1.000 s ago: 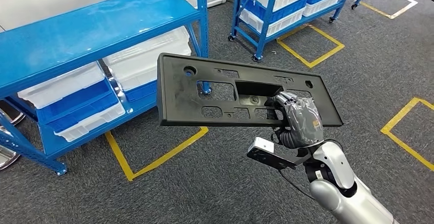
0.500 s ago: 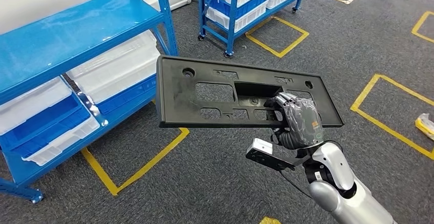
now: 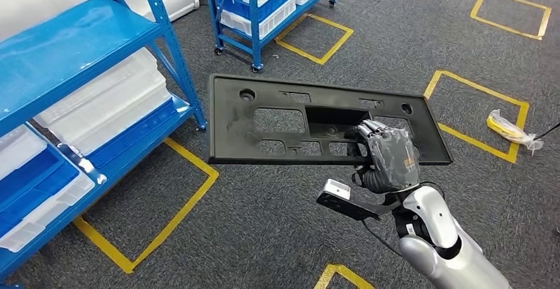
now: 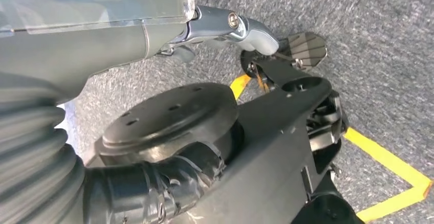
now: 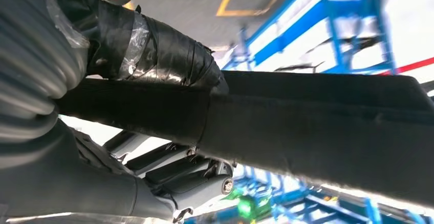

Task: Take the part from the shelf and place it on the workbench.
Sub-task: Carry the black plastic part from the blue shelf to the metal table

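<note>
Carry phase, as I judge it: my right hand [image 3: 389, 160] grips black mounting plate [image 3: 297, 121] by near long edge, plate roughly level over grey carpet [image 3: 277, 236], clear of blue shelf [image 3: 79, 45]. Left hand: open and empty. Workbench placement remains.

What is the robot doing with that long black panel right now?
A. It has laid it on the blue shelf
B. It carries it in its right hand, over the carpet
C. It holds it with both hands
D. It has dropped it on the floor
B: the right hand grips the black panel at its near edge and holds it flat in the air above the grey carpet, apart from the blue shelf.
</note>
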`<state>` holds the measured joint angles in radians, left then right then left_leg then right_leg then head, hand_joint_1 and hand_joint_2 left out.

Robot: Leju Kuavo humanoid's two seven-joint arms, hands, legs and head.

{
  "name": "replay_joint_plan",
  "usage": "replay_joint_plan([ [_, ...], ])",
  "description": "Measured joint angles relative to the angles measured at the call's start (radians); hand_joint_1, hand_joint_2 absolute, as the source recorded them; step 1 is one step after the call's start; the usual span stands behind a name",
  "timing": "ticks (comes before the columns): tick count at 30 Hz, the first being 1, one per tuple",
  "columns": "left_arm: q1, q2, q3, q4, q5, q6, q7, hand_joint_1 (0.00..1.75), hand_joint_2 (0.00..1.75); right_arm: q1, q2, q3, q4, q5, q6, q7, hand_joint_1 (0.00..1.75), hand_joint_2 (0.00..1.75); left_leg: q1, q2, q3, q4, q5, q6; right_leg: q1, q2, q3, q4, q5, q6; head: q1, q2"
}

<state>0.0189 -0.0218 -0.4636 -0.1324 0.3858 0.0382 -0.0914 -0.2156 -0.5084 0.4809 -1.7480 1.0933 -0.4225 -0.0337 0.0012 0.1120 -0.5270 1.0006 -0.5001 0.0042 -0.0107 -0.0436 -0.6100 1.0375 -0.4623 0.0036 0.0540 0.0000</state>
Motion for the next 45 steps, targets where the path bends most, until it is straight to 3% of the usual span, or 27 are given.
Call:
replay_joint_plan([
  [1,-0.001,0.000,0.000,0.000,0.001,0.000,0.000,0.00,1.75,0.000,-0.002,0.000,0.000,0.026,-0.002,0.010,1.75,1.75,0.002,-0.002,0.001,0.004,-0.005,-0.006,-0.001,0.010,0.001,-0.003,0.002,-0.006,0.000,0.000],
  [3,-0.001,0.000,0.000,0.000,0.001,0.000,-0.001,0.00,1.75,-0.003,-0.007,-0.001,0.000,0.066,-0.008,0.026,1.75,1.75,0.007,-0.042,-0.019,0.053,-0.043,-0.014,-0.005,0.028,0.004,-0.012,0.009,-0.023,0.000,0.000],
  [5,0.001,-0.001,0.000,0.000,0.001,0.000,-0.001,0.00,1.75,-0.006,-0.007,-0.001,0.001,0.082,-0.011,0.033,1.75,1.75,0.010,-0.093,-0.077,0.179,-0.112,-0.016,-0.005,0.047,0.003,-0.015,0.012,-0.034,0.000,0.000],
  [6,0.002,-0.001,0.000,0.000,0.001,0.000,-0.001,0.00,1.75,-0.007,-0.007,0.000,0.001,0.084,-0.011,0.034,1.75,1.75,0.010,-0.103,-0.110,0.247,-0.139,-0.017,-0.003,0.059,0.002,-0.014,0.012,-0.036,0.000,0.000],
  [8,0.002,-0.001,0.000,0.000,0.002,0.000,-0.001,0.00,1.75,-0.006,-0.007,0.000,0.003,0.091,-0.012,0.036,1.75,1.75,0.010,-0.108,-0.138,0.297,-0.135,-0.015,0.000,0.086,0.001,-0.012,0.012,-0.036,0.000,0.000],
  [10,0.002,-0.001,0.000,0.000,0.003,0.000,-0.001,0.00,1.75,-0.007,-0.007,0.000,0.006,0.114,-0.013,0.048,1.75,1.75,0.010,-0.123,-0.097,0.197,-0.062,-0.009,0.001,0.113,0.001,-0.007,0.011,-0.035,0.000,0.000],
  [11,0.003,-0.001,0.000,0.001,0.004,0.000,0.000,0.00,1.75,-0.008,-0.008,0.000,0.008,0.134,-0.015,0.059,1.75,1.75,0.011,-0.149,-0.067,0.127,-0.028,-0.004,0.002,0.126,-0.001,-0.004,0.010,-0.034,0.000,0.000],
  [13,0.005,0.000,0.001,0.002,0.008,0.000,0.002,0.00,1.75,-0.011,-0.009,0.000,0.013,0.177,-0.021,0.080,1.75,1.75,0.012,-0.190,-0.027,0.031,0.003,0.003,0.000,0.150,-0.011,0.003,0.012,-0.026,0.000,0.000],
  [14,0.004,0.000,0.002,0.003,0.010,0.000,0.003,0.00,1.75,-0.012,-0.011,0.001,0.016,0.192,-0.024,0.088,1.75,1.75,0.011,-0.197,-0.023,0.018,0.001,0.006,-0.003,0.161,-0.017,0.004,0.014,-0.019,0.000,0.000],
  [16,0.003,-0.001,0.002,0.004,0.013,0.000,0.004,0.00,1.75,-0.013,-0.018,0.000,0.023,0.208,-0.027,0.096,1.75,1.75,0.011,-0.175,-0.018,0.008,0.006,0.012,-0.008,0.180,-0.024,0.000,0.020,-0.005,0.000,0.000],
  [17,0.003,-0.002,0.003,0.004,0.013,0.000,0.005,0.00,1.75,-0.014,-0.022,0.000,0.026,0.211,-0.028,0.098,1.75,1.75,0.014,-0.161,-0.014,-0.001,0.010,0.019,-0.007,0.169,-0.028,0.007,0.015,0.000,0.000,0.000],
  [20,0.004,-0.003,0.003,0.004,0.015,0.000,0.005,0.00,1.75,-0.025,-0.030,0.001,0.034,0.217,-0.029,0.101,1.75,1.75,0.014,-0.119,-0.006,-0.017,0.018,0.033,-0.003,0.079,-0.091,0.135,-0.057,0.010,0.002,0.000],
  [22,0.004,-0.003,0.003,0.004,0.015,0.000,0.005,0.00,1.75,-0.028,-0.031,0.004,0.040,0.217,-0.028,0.103,1.75,1.75,0.011,-0.092,-0.006,-0.015,0.015,0.034,-0.010,0.053,-0.146,0.248,-0.097,0.018,0.002,0.000],
  [23,0.005,-0.003,0.003,0.004,0.015,0.000,0.005,0.00,1.75,-0.028,-0.031,0.006,0.043,0.218,-0.028,0.104,1.75,1.75,0.010,-0.078,-0.005,-0.014,0.013,0.033,-0.014,0.049,-0.153,0.262,-0.093,0.021,0.002,0.000],
  [24,0.005,-0.003,0.004,0.004,0.015,0.000,0.006,0.00,1.75,-0.028,-0.031,0.008,0.046,0.218,-0.027,0.104,1.75,1.75,0.010,-0.066,-0.004,-0.012,0.009,0.031,-0.018,0.043,-0.138,0.235,-0.070,0.023,0.002,0.000],
  [27,0.003,-0.004,0.004,0.004,0.016,0.000,0.006,0.00,1.75,-0.036,-0.031,0.010,0.051,0.220,-0.025,0.107,1.75,1.75,0.007,-0.035,0.004,-0.004,-0.005,0.018,-0.018,-0.002,-0.035,0.048,0.003,0.024,0.002,0.000],
  [29,0.001,-0.004,0.004,0.004,0.016,0.000,0.006,0.00,1.75,-0.043,-0.032,0.011,0.054,0.221,-0.023,0.109,1.75,1.75,0.002,-0.020,0.008,-0.002,-0.012,0.007,-0.010,-0.015,-0.015,0.009,0.002,0.014,0.002,0.000],
  [31,-0.002,-0.004,0.004,0.004,0.016,0.000,0.006,0.00,1.75,-0.047,-0.034,0.012,0.057,0.221,-0.023,0.111,1.75,1.75,0.003,-0.006,0.013,-0.003,-0.018,-0.004,-0.007,0.006,-0.017,0.008,0.004,0.001,0.001,0.000],
  [32,-0.003,-0.004,0.004,0.004,0.017,0.000,0.006,0.00,1.75,-0.049,-0.035,0.012,0.058,0.222,-0.023,0.112,1.75,1.75,0.005,-0.013,0.013,0.003,-0.026,-0.009,-0.008,0.015,-0.015,0.006,0.005,-0.006,0.001,0.000],
  [34,-0.003,-0.005,0.004,0.004,0.017,0.000,0.006,0.00,1.75,-0.055,-0.037,0.013,0.058,0.222,-0.023,0.112,1.75,1.75,0.010,-0.055,-0.014,0.073,-0.072,-0.014,-0.011,0.034,-0.009,-0.001,0.007,-0.021,0.001,0.000],
  [36,-0.001,-0.006,0.004,0.004,0.017,-0.001,0.006,0.00,1.75,-0.059,-0.037,0.015,0.059,0.222,-0.023,0.112,1.75,1.75,0.010,-0.097,-0.082,0.213,-0.136,-0.012,-0.006,0.052,-0.008,-0.001,0.007,-0.029,0.001,0.000],
  [38,-0.001,-0.007,0.004,0.004,0.017,-0.001,0.006,0.00,1.75,-0.059,-0.037,0.017,0.060,0.223,-0.022,0.111,1.75,1.75,0.009,-0.107,-0.137,0.304,-0.152,-0.009,0.000,0.077,-0.007,0.000,0.006,-0.032,0.001,0.000],
  [39,-0.001,-0.007,0.004,0.004,0.018,-0.001,0.006,0.00,1.75,-0.059,-0.037,0.017,0.061,0.223,-0.022,0.111,1.75,1.75,0.009,-0.109,-0.138,0.292,-0.127,-0.005,0.003,0.091,-0.006,0.001,0.005,-0.032,0.001,0.000],
  [40,-0.001,-0.007,0.004,0.004,0.018,-0.001,0.006,0.00,1.75,-0.059,-0.037,0.018,0.062,0.223,-0.022,0.111,1.75,1.75,0.009,-0.116,-0.122,0.242,-0.087,0.000,0.004,0.104,-0.004,0.003,0.004,-0.033,0.001,0.000],
  [42,0.001,-0.006,0.004,0.005,0.018,-0.001,0.006,0.00,1.75,-0.060,-0.037,0.018,0.062,0.223,-0.022,0.111,1.75,1.75,0.009,-0.156,-0.071,0.106,-0.011,0.012,0.005,0.129,-0.004,0.007,0.002,-0.031,0.002,0.000],
  [44,0.002,-0.005,0.005,0.007,0.018,0.000,0.007,0.00,1.75,-0.061,-0.037,0.018,0.063,0.223,-0.022,0.112,1.75,1.75,0.008,-0.188,-0.043,0.034,0.010,0.017,0.002,0.152,-0.013,0.009,0.004,-0.023,0.001,0.000],
  [45,0.001,-0.005,0.005,0.008,0.018,0.000,0.007,0.00,1.75,-0.060,-0.037,0.018,0.064,0.223,-0.022,0.112,1.75,1.75,0.006,-0.188,-0.039,0.026,0.007,0.018,-0.001,0.164,-0.017,0.008,0.008,-0.016,0.001,0.000],
])
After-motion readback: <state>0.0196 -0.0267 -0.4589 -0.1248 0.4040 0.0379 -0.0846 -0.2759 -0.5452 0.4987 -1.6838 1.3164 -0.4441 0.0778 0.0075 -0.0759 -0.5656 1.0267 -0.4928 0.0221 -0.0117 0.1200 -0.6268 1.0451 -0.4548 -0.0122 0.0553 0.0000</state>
